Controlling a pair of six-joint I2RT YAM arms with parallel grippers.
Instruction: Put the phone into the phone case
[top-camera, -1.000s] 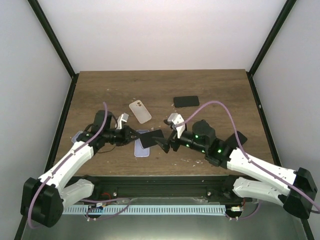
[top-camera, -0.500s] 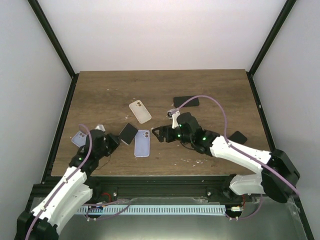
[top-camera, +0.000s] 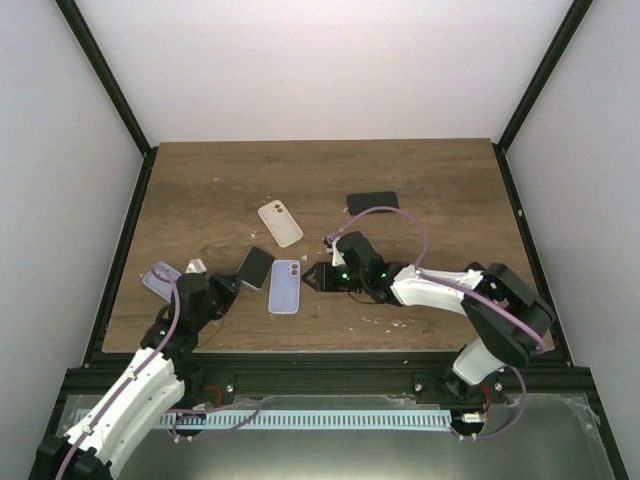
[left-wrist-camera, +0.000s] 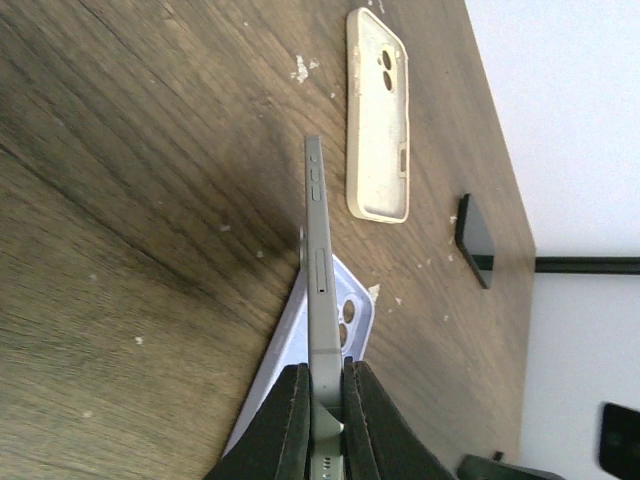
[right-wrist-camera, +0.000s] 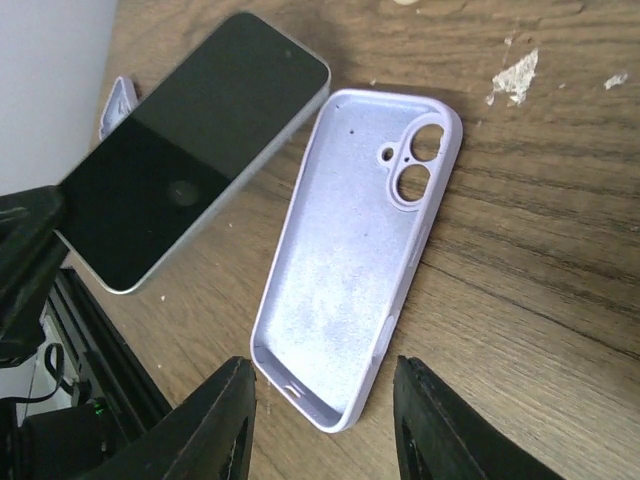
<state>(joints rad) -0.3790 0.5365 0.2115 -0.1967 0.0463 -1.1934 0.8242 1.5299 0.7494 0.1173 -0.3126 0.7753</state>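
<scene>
Having dropped towards the lilac case (right-wrist-camera: 350, 260), the right gripper (top-camera: 320, 277) has half-closed in the air beside it, seemingly to brace it, while the left gripper (left-wrist-camera: 325, 372) keeps the phone (left-wrist-camera: 318, 250) pinched.

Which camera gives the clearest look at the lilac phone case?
The right wrist view: the lilac case fills it, open side up, camera holes clear. The top view shows the case small; the left wrist view shows only part behind the held phone.
</scene>
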